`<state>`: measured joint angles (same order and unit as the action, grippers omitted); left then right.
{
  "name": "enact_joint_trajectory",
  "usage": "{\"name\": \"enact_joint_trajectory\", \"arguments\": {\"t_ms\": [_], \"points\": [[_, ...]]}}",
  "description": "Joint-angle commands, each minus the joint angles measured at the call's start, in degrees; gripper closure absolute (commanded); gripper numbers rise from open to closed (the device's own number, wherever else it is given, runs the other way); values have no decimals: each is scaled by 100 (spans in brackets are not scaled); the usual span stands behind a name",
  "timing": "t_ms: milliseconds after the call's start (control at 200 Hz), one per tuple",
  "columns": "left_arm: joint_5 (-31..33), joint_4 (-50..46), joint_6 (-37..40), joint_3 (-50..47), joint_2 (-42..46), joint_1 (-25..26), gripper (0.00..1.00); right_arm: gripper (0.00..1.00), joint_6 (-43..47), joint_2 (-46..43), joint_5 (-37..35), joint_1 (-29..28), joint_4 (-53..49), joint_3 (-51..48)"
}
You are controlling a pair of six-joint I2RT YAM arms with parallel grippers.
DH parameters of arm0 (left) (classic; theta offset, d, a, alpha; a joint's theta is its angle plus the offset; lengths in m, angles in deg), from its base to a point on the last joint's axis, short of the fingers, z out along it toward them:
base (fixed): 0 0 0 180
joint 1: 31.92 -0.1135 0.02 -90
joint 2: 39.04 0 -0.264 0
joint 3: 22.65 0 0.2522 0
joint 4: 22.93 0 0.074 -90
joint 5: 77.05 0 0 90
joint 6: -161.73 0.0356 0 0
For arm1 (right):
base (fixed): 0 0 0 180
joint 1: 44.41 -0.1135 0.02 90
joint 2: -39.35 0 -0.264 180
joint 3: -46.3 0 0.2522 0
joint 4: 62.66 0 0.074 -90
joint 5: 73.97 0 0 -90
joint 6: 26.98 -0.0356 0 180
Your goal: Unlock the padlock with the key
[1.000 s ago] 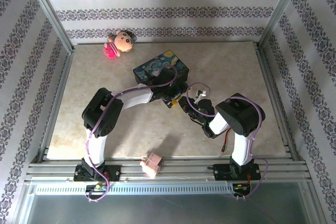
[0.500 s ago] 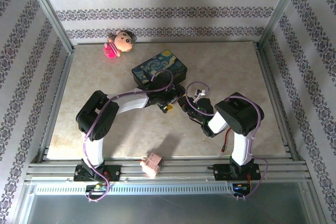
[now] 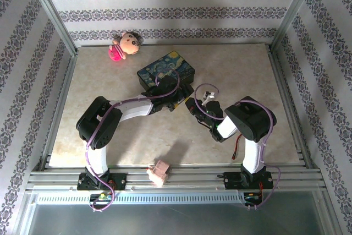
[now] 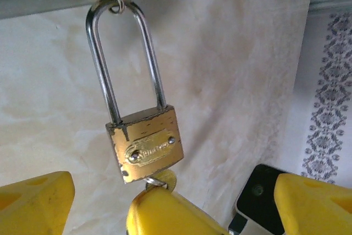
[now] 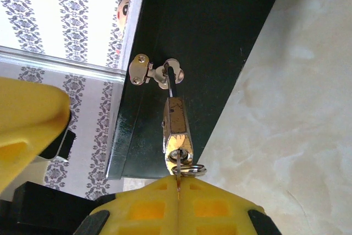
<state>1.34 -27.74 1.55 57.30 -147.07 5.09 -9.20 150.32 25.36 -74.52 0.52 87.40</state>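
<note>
A small brass padlock [image 4: 146, 144] hangs by its long silvery shackle from the hasp [image 5: 148, 72] on the dark-blue painted box [image 3: 166, 70]. My right gripper [image 5: 179, 191] is shut on the key [image 5: 179, 170], whose blade sits in the keyhole at the bottom of the padlock [image 5: 177, 130]. The key ring rests against the lock's base. My left gripper [image 4: 170, 182] is open, one yellow finger [image 4: 33, 205] on each side of the lock and well apart from it. In the top view both grippers meet at the box's front right corner, left gripper [image 3: 177, 94] beside right gripper [image 3: 193, 105].
A doll [image 3: 125, 46] with a pink body lies at the back left of the table. A small pink object [image 3: 159, 173] sits on the front rail between the arm bases. Patterned walls close in three sides.
My left arm has drawn its wrist slightly back to the left, its elbow dropping back and left. The right gripper has shifted slightly up and left with the key.
</note>
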Motion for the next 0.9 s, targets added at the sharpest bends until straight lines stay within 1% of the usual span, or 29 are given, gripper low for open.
{"name": "enact_joint_trajectory", "arguments": {"t_ms": [0, 135, 215, 350, 550, 690, 825, 894], "points": [[516, 294, 345, -41, 53, -10, 10, 100, -63, 130, -90, 14, 250, 210], [1019, 151, 577, -6, 97, -10, 22, 100, -88, 187, -89, -8, 245, 297], [1090, 51, 645, 105, 28, -10, 22, 100, -85, 216, -71, -17, 242, 340], [1177, -92, 511, 180, -97, -10, 22, 100, -104, 240, -71, -30, 242, 398], [1194, 200, 486, 292, -291, -10, 22, 100, -125, 267, -53, -39, 242, 462], [1250, 133, 466, 446, -427, -10, 23, 100, -142, 309, -45, -56, 240, 484], [1302, 189, 322, 487, -521, -14, 29, 100, -143, 337, -53, -72, 242, 503], [1337, 220, 304, 528, -571, -12, 35, 100, -144, 353, -58, -74, 242, 523]]}}
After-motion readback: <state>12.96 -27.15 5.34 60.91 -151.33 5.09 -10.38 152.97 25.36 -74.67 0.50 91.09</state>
